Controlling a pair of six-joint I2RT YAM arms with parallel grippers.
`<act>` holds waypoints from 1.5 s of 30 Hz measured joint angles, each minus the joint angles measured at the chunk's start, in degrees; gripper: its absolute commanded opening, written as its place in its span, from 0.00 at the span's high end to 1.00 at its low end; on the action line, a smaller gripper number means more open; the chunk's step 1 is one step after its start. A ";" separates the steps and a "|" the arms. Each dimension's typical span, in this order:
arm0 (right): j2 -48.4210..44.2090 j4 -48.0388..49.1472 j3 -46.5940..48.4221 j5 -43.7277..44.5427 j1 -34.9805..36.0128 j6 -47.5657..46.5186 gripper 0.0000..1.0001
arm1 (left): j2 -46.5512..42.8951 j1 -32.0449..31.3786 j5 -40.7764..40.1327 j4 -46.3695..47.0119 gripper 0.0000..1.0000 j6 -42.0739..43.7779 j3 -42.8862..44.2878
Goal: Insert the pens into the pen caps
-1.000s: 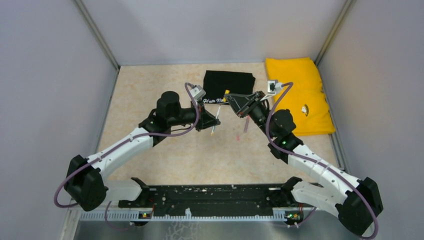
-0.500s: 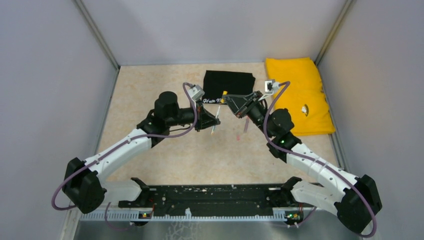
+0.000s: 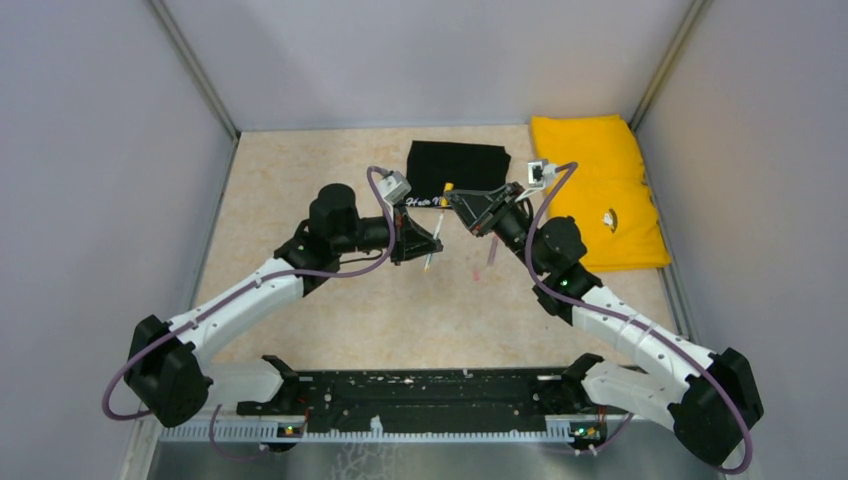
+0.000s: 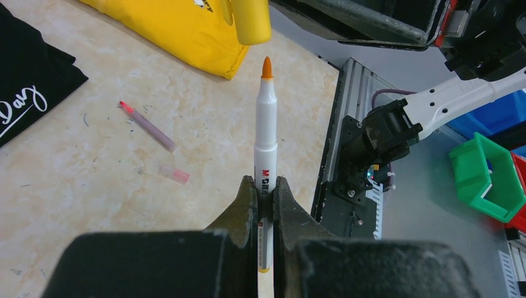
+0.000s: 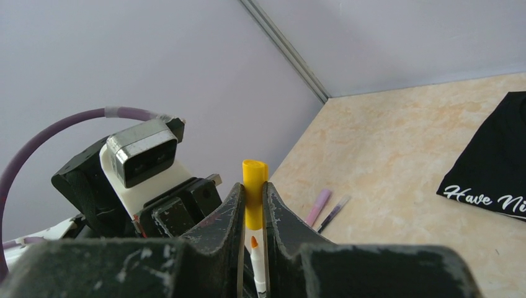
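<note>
Pen (image 4: 266, 124) with white barrel and orange tip sits clamped in left gripper (image 4: 265, 189), mid-air. Right gripper (image 5: 253, 187) pinches yellow cap (image 5: 254, 171) just beyond the tip, not touching. Pink pen (image 4: 149, 126) lies on table (image 4: 93, 198).

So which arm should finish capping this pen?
Probably left: the left gripper holds the white pen with the tip lined up just short of the yellow cap in the right gripper, so pushing along the pen should seat it.

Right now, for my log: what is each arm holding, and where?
Left fingers: white orange-tipped pen, rear barrel. Right fingers: yellow cap, by its sides.
</note>
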 measured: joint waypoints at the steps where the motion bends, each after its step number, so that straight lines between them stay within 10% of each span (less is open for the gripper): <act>1: 0.00 -0.02 0.00 -0.07 0.00 0.00 1.00 | 0.00 -0.04 0.00 0.02 1.00 0.00 0.00; 45: 0.00 -0.74 0.00 -1.92 0.00 -0.02 1.00 | -1.55 -0.15 -2.03 0.44 1.00 -0.35 -0.98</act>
